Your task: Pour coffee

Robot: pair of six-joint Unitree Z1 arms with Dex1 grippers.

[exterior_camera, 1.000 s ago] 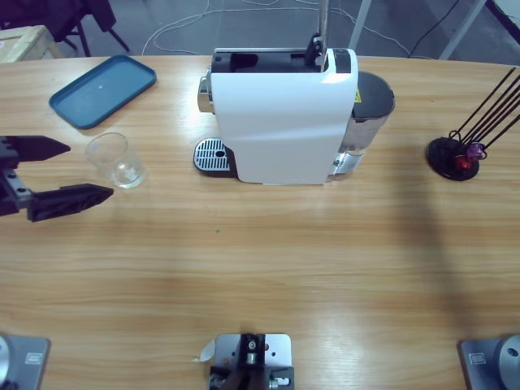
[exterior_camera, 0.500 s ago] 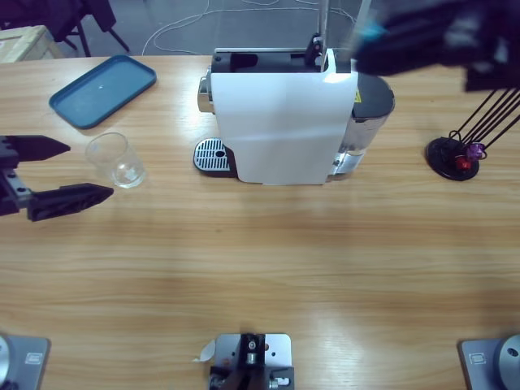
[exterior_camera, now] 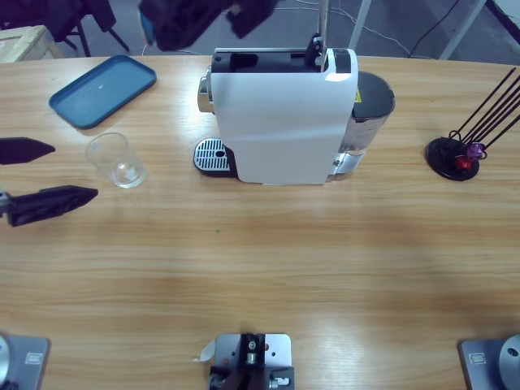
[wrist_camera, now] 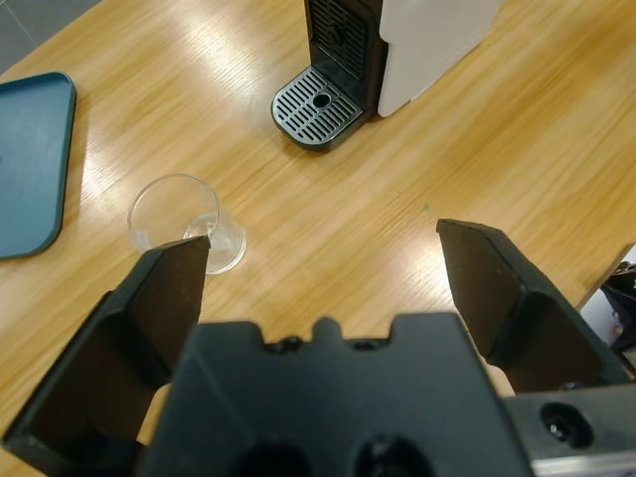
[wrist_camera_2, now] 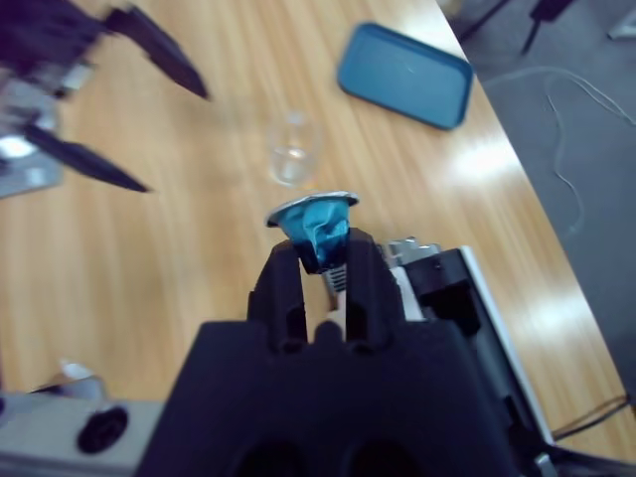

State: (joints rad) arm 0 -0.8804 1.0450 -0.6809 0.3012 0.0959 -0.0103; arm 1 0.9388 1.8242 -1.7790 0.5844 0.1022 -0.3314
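A white coffee machine [exterior_camera: 280, 122] stands at the table's far middle, its drip grate [exterior_camera: 213, 154] facing left. A clear glass [exterior_camera: 116, 159] sits left of the grate. My left gripper [exterior_camera: 75, 171] is open at the left edge, just left of the glass [wrist_camera: 186, 224], with the grate [wrist_camera: 318, 107] beyond. My right gripper [wrist_camera_2: 318, 256] is shut on a blue coffee capsule [wrist_camera_2: 316, 221] high up, left of the machine's open top slot [wrist_camera_2: 442, 273]. From above it is a dark blur [exterior_camera: 203, 16] at the machine's top left.
A blue tray [exterior_camera: 103, 89] lies at the far left, behind the glass. A black stand with thin rods [exterior_camera: 467, 150] holds a capsule at the right. The machine's water tank [exterior_camera: 370, 106] sits on its right side.
The right arm swept from the upper right across to the upper left above the machine. The left gripper drew back a little toward the left edge.
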